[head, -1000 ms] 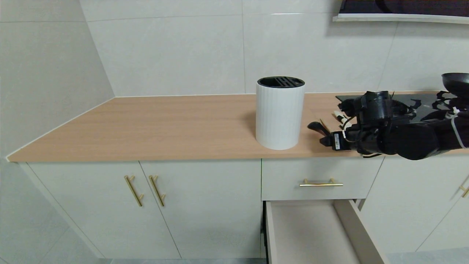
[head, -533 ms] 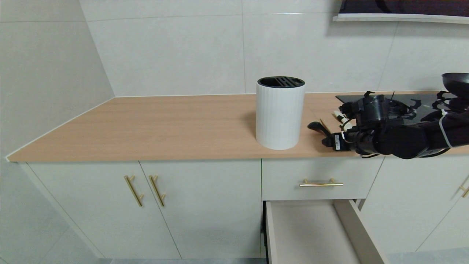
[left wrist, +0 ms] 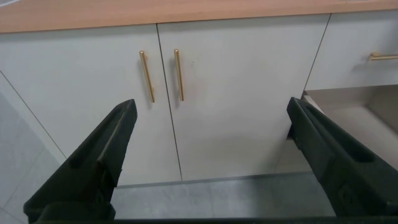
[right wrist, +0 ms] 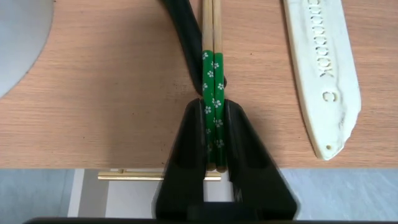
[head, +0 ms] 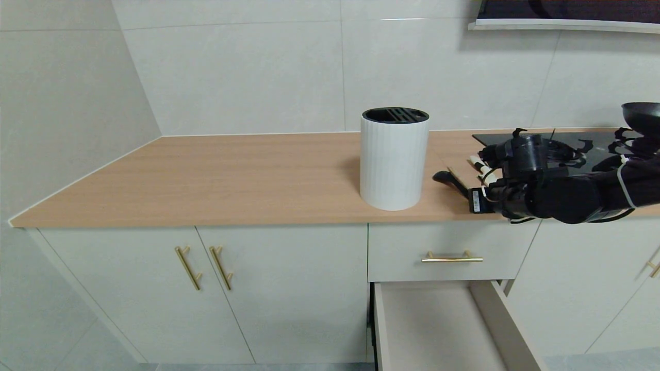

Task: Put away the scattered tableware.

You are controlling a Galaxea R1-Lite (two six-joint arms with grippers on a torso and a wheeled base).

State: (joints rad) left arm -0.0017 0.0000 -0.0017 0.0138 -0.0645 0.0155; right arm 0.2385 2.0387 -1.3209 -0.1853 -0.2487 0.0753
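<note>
The right gripper [right wrist: 214,109] is low over the counter [head: 232,175], just to the right of the white holder [head: 394,159]. Its jaws are squeezed tight on a pair of chopsticks [right wrist: 211,68] and hold them by their green, flowery ends. The chopsticks lie flat on the wood near the front edge. A black spoon [head: 444,178] lies right against them, on the side nearer the holder. A white tool [right wrist: 326,68] lies on the other side of the chopsticks, a little apart from them. Farther right of the holder is a black stove [head: 593,139] with a pan [head: 642,116] on it. Below the holder, a bit to the right, a drawer [head: 433,319] is pulled open.

The left gripper [left wrist: 211,165] faces the two doors [left wrist: 236,93] below and to the left of the holder. Its jaws are spread wide.
</note>
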